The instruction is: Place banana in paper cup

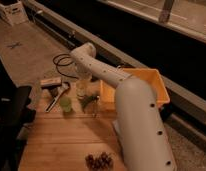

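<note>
My white arm reaches from the lower right over the wooden table (61,142), bends at its elbow and points down at the back of the table. The gripper (83,94) hangs at its end, just right of the small green cup (66,104). Right under the gripper there is a pale off-white shape, which looks like the paper cup (81,88). The arm partly covers it. I cannot make out the banana; it is hidden or lost against the arm's end. A curved green vegetable (89,103) lies just in front of the gripper.
A yellow bin (155,82) stands at the table's right, behind the arm. A utensil (57,96) and a flat block (51,81) lie at the back left. A dark grape bunch (98,161) sits at the front edge. A black cable (63,62) coils on the floor.
</note>
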`<state>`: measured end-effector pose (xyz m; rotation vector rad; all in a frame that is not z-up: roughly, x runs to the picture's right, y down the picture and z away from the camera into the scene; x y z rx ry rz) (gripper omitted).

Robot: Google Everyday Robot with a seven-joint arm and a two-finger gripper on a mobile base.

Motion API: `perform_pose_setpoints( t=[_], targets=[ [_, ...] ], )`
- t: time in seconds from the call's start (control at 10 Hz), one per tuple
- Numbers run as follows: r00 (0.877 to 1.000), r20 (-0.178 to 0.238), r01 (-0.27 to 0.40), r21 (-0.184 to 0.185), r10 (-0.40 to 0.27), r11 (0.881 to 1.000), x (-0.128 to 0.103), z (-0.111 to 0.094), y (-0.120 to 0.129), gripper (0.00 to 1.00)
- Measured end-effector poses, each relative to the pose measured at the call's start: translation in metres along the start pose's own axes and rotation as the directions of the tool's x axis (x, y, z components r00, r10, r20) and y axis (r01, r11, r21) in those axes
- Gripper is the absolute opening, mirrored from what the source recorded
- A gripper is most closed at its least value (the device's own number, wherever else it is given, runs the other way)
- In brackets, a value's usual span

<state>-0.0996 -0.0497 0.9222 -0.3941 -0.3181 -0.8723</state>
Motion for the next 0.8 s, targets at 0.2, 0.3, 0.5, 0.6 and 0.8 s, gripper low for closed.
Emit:
perform_pose_setpoints(
  t=[0.2, 0.3, 0.5, 0.6, 0.8],
  targets=[
    [1.0, -0.008, 0.006, -0.006, -0.007, 1.0, -0.006, -0.004, 0.0, 0.73],
    [1.0, -0.01, 0.009, -0.008, -0.01, 1.0, -0.009, -0.006, 0.0, 0.73],
    [1.0, -0.028, 0.015, -0.005, -0.015, 1.0, -0.013, -0.017, 0.001, 0.73],
    [0.999, -0.043, 0.017, 0.0, -0.017, 1.0, -0.014, -0.026, 0.001, 0.73],
    [0.997, -0.073, 0.026, 0.019, -0.024, 0.999, -0.015, -0.055, -0.003, 0.73]
  ],
)
